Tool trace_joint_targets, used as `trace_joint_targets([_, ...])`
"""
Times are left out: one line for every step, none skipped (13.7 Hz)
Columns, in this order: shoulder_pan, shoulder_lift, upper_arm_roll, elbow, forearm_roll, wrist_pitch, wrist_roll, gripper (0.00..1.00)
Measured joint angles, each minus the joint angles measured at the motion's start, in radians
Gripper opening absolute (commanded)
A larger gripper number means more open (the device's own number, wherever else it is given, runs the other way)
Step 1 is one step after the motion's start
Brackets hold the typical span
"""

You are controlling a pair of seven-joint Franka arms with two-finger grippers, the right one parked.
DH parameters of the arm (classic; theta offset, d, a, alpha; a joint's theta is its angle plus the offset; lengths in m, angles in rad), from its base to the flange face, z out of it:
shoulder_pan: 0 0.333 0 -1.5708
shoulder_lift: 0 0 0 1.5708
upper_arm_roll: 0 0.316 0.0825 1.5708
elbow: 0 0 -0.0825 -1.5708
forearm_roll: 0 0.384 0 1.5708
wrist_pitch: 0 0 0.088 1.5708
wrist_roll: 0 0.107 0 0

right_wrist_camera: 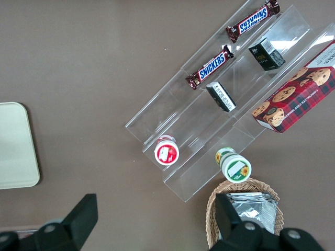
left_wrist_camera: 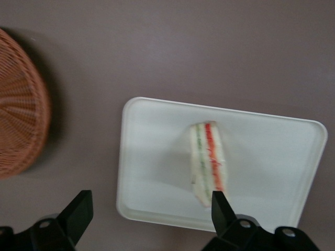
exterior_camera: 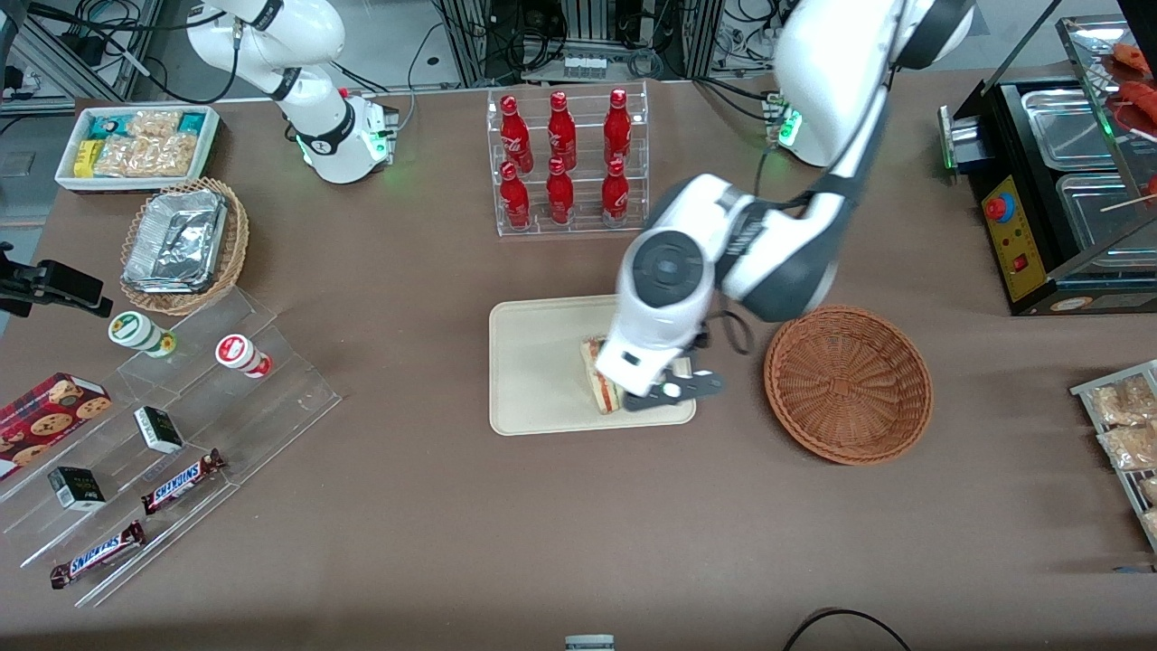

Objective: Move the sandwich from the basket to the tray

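One sandwich (left_wrist_camera: 207,163) lies on the tray (left_wrist_camera: 272,130) on the brown table (exterior_camera: 434,524), gripper (left_wrist_camera: 152,214) fingers (left_wrist_camera: 222,209) apparently spread above.

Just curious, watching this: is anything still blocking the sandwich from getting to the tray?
Nothing visible does. The sandwich already lies on the tray, and the basket beside it is empty. The gripper hovers over the tray, jaws open.

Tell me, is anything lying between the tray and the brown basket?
No. In the left wrist view only bare table separates the tray from the basket; the open gripper hovers above the sandwich.
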Motion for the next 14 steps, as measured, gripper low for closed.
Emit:
trace_joint_targets([0.034, -0.030, 0.002, -0.032, 0.011, -0.012, 0.049, 1.00])
trace_joint_targets([0.072, -0.064, 0.004, -0.074, 0.022, -0.014, 0.112, 1.00])
trace_joint_targets([0.112, -0.100, 0.005, -0.116, 0.025, -0.014, 0.184, 1.00])
trace_joint_targets([0.155, -0.136, 0.006, -0.157, 0.026, -0.014, 0.254, 1.00])
trace_joint_targets([0.194, -0.169, 0.007, -0.195, 0.026, -0.015, 0.320, 1.00])
trace_joint_targets([0.230, -0.201, 0.007, -0.232, 0.026, -0.014, 0.381, 1.00])
trace_joint_targets([0.261, -0.232, 0.007, -0.268, 0.026, -0.014, 0.430, 1.00])
trace_joint_targets([0.285, -0.262, 0.007, -0.304, 0.026, -0.014, 0.464, 1.00])
trace_joint_targets([0.305, -0.296, 0.007, -0.339, 0.026, -0.014, 0.490, 1.00])
trace_joint_targets([0.319, -0.324, 0.007, -0.366, 0.026, -0.014, 0.520, 1.00])
trace_joint_targets([0.333, -0.348, 0.007, -0.386, 0.026, -0.014, 0.557, 1.00])
trace_joint_targets([0.348, -0.369, 0.008, -0.401, 0.026, -0.015, 0.586, 1.00])
trace_joint_targets([0.368, -0.387, 0.009, -0.414, 0.026, -0.015, 0.612, 1.00])
trace_joint_targets([0.388, -0.404, 0.009, -0.424, 0.026, -0.017, 0.642, 1.00])
